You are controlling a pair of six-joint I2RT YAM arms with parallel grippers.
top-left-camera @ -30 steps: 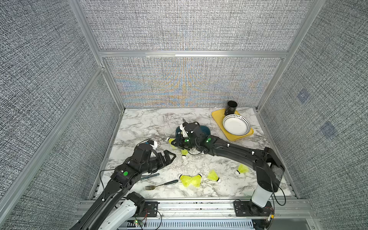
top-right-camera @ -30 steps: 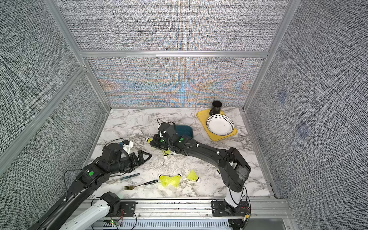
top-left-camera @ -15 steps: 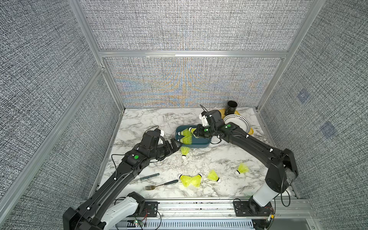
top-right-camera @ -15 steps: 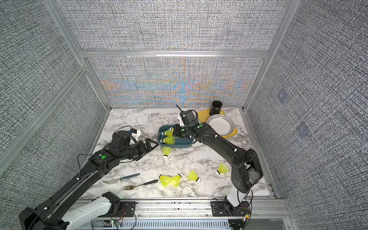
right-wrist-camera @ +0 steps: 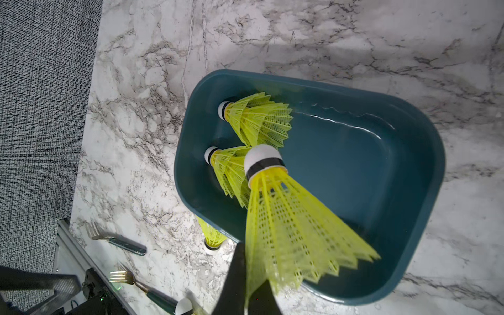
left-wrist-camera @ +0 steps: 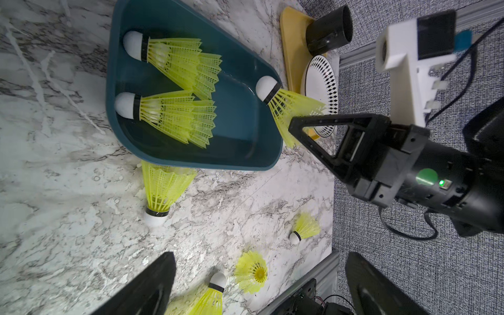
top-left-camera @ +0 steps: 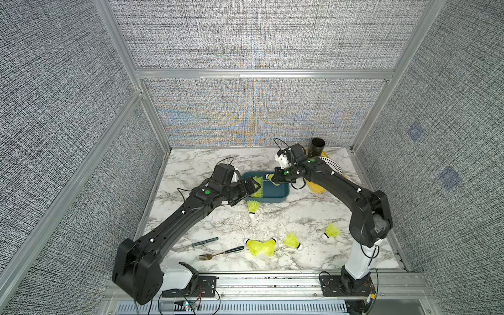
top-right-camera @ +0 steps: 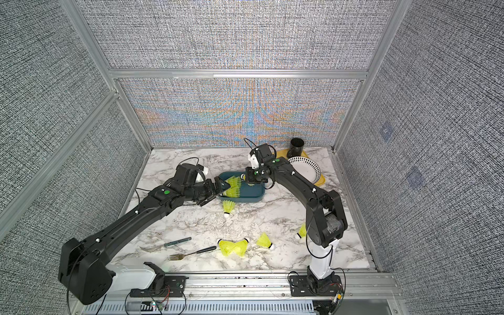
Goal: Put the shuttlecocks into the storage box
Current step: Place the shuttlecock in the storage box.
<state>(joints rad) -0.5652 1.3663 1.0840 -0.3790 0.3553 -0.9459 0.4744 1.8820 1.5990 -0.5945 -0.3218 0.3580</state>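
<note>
Over the storage box (top-left-camera: 275, 194), the right gripper (right-wrist-camera: 246, 289) is clamped tight on the skirt edge of one shuttlecock (right-wrist-camera: 286, 218), its white tip pointing away from the fingers. Two more shuttlecocks (left-wrist-camera: 174, 117) lie inside at the left end, each seemingly a nested pair. At that end, the left gripper (top-left-camera: 246, 194) hangs with its jaws spread wide, holding nothing. Another shuttlecock (top-left-camera: 253, 208) lies just beside the box's near wall, and four others (top-left-camera: 292, 241) are scattered toward the front of the marble table (top-left-camera: 214, 153).
</note>
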